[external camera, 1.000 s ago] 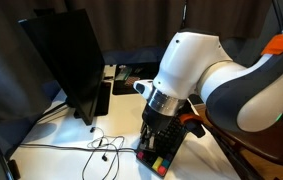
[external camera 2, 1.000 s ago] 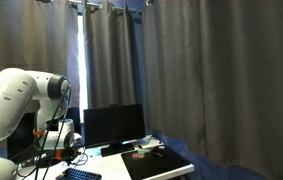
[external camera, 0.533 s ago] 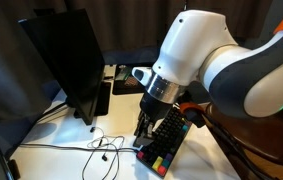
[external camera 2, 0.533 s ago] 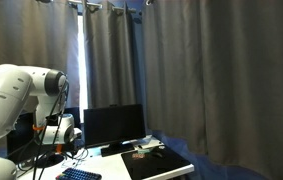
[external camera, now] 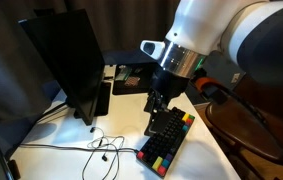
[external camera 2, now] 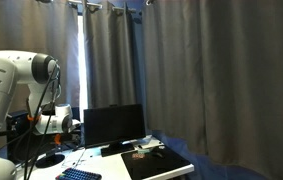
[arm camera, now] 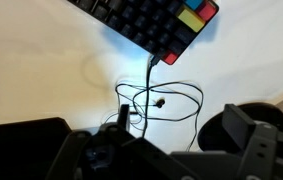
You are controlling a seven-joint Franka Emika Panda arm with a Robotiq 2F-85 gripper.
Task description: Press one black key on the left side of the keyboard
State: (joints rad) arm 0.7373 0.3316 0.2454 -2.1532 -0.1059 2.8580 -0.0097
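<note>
The keyboard [external camera: 170, 139] lies on the table [external camera: 53, 160], beside the monitor [external camera: 66, 60].

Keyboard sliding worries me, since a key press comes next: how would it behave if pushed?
The keyboard looks rigid and flat, so it should not tip. On the smooth white table it may slide sideways. Its cable seems slack, hardly restraining it.

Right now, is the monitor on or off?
Off, it seems: the monitor shows a plain dark screen in an exterior view, with no picture or glow.
</note>
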